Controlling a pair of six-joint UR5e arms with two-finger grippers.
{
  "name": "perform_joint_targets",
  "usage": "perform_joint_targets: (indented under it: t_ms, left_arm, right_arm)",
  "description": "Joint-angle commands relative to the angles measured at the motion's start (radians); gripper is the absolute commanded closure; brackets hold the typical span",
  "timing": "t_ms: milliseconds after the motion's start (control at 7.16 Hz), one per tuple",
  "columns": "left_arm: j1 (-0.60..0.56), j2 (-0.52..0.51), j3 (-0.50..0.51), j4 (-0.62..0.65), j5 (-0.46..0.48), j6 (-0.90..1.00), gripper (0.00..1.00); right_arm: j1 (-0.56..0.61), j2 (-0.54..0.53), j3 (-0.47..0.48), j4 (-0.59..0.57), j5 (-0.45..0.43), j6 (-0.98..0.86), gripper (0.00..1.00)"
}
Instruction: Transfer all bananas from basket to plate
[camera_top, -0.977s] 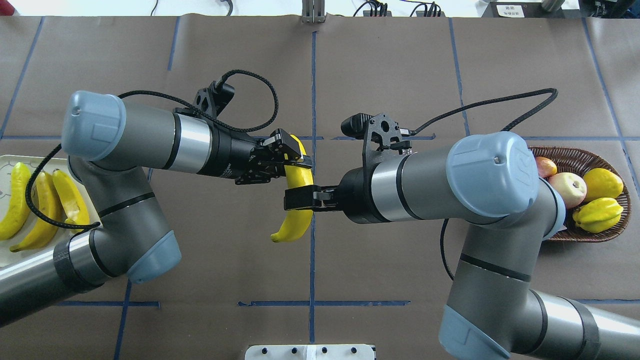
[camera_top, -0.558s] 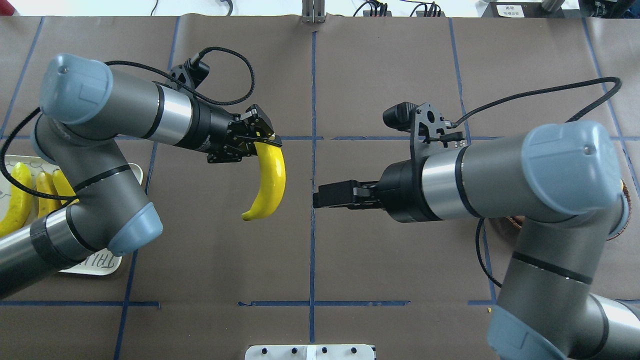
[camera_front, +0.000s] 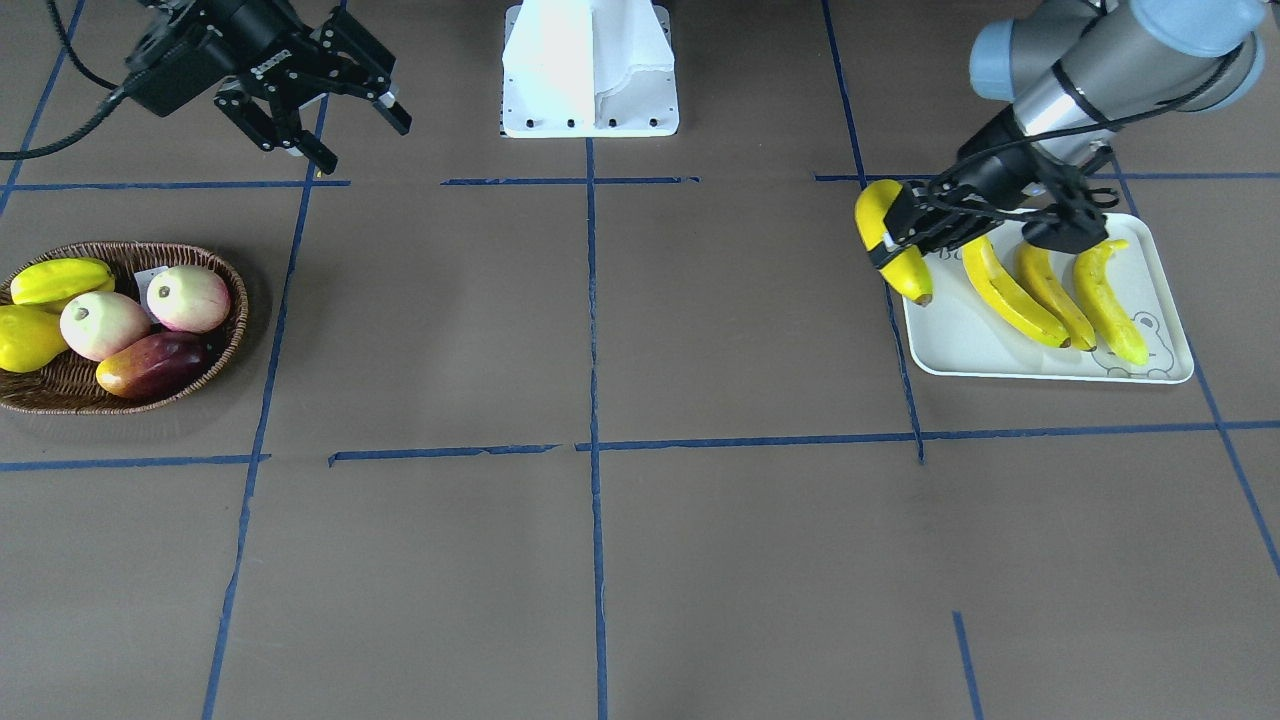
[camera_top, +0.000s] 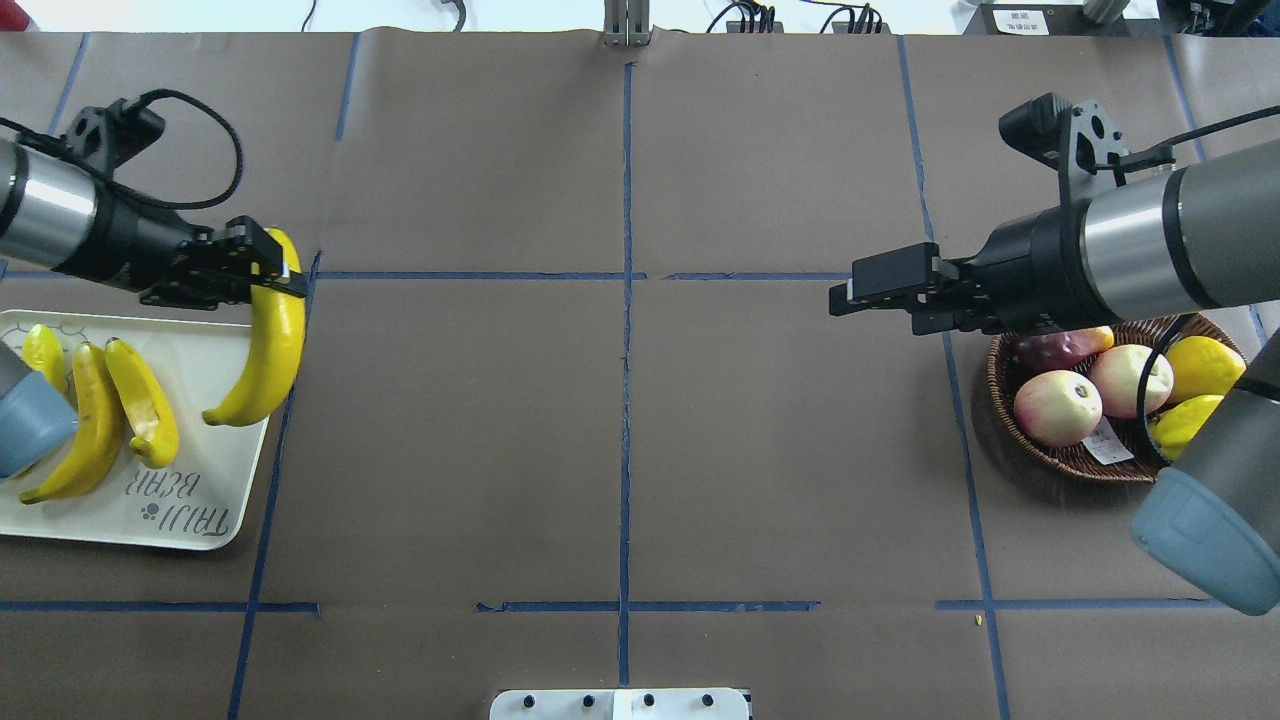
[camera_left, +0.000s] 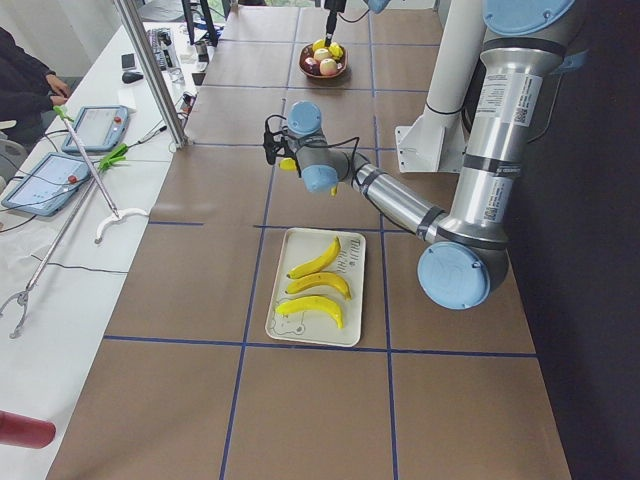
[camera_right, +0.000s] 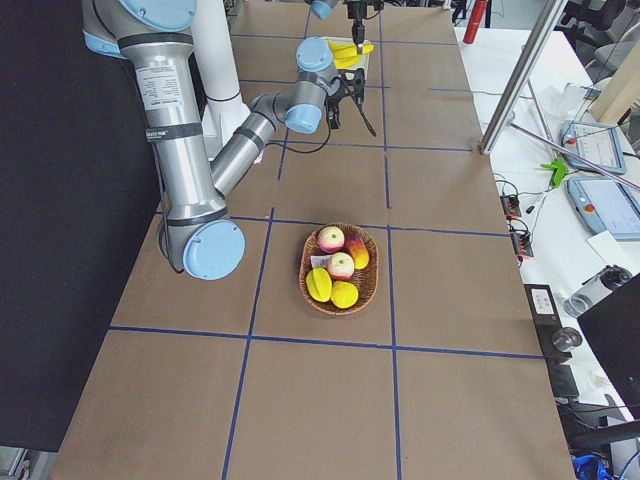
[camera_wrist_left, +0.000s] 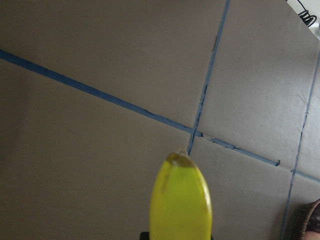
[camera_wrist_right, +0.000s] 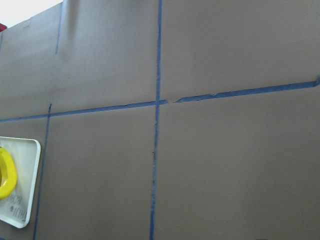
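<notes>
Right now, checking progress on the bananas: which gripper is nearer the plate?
Left. The left gripper holds a banana at the plate's edge; the right gripper is far across the table, near the basket.

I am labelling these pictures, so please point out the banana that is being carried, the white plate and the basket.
carried banana (camera_top: 272, 345): overhead exterior view, middle of its yellow body.
white plate (camera_top: 225, 460): overhead exterior view, bare floor beside the lettering.
basket (camera_top: 1002, 380): overhead exterior view, woven wall on the view's left.
</notes>
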Motion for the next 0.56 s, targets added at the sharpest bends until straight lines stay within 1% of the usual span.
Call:
perform_joint_targets:
  t_ms: [0, 140, 279, 419]
  left_arm:
    - [-0.074, 0.217, -0.006, 0.006, -0.016, 0.309, 1.0]
    - [-0.072, 0.253, 0.012, 0.004, -0.006, 0.346, 1.0]
    - [-0.068, 0.255, 0.046, 0.0, -0.009, 0.354, 1.0]
    - [-0.066, 0.249, 0.06, 0.001, -0.007, 0.354, 1.0]
  right_arm:
    - [0.085, -0.081, -0.034, -0.001, 0.021, -0.13, 0.0]
    - [0.125, -0.101, -0.053, -0.003, 0.053, -0.181, 0.0]
    - [0.148, -0.101, -0.07, -0.02, 0.083, -0.224, 0.0]
    - [0.156, -0.1, -0.068, -0.049, 0.085, -0.227, 0.0]
